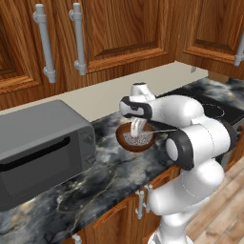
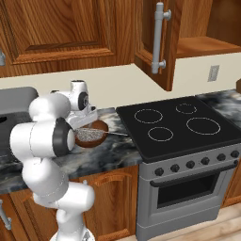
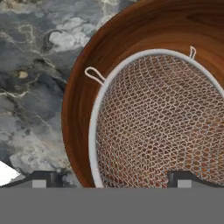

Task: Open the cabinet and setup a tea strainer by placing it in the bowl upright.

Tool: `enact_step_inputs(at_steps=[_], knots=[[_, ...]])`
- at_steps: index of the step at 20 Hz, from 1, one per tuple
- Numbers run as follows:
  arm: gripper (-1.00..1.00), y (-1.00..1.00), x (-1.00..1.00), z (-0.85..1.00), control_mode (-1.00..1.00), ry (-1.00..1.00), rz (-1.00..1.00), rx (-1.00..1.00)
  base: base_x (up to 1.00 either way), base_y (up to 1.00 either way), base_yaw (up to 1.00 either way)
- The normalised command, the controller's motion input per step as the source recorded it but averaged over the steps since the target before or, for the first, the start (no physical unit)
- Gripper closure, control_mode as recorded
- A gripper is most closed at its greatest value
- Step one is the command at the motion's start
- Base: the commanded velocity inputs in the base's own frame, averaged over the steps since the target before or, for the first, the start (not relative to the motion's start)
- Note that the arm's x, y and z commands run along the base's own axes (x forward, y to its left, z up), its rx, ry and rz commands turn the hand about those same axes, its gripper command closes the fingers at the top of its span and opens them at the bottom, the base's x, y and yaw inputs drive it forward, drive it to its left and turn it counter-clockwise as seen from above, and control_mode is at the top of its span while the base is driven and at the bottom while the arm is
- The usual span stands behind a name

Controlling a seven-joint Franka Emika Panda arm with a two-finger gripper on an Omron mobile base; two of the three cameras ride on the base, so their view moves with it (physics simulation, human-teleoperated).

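Note:
The dark wooden bowl sits on the marble counter. The silver mesh tea strainer rests inside it, basket opening up, its thin handle pointing toward the stove. My gripper hovers just above the bowl, open, fingers spread wide and holding nothing. In the hand view one fingertip stands outside the bowl's rim and the other over the mesh. The reddish-brown cabinet hangs above; in the right base view one door stands swung out, showing a bare shelf.
A grey microwave stands on the counter left of the bowl. A black stove with several burners adjoins the counter on the right. Low cabinets with small handles run under the counter. The open door juts out overhead.

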Motion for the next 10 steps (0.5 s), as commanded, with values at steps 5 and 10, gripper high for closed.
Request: enact_step_inputs(at_steps=[5,10], knots=[[-1.00,0.00,0.43,-0.02,-1.00,0.09,0.00,0.00,0.00,0.00,0.00],[-1.00,0.00,0.16,-0.29,-1.00,0.07,0.02,0.00,0.00,0.00,0.00]])
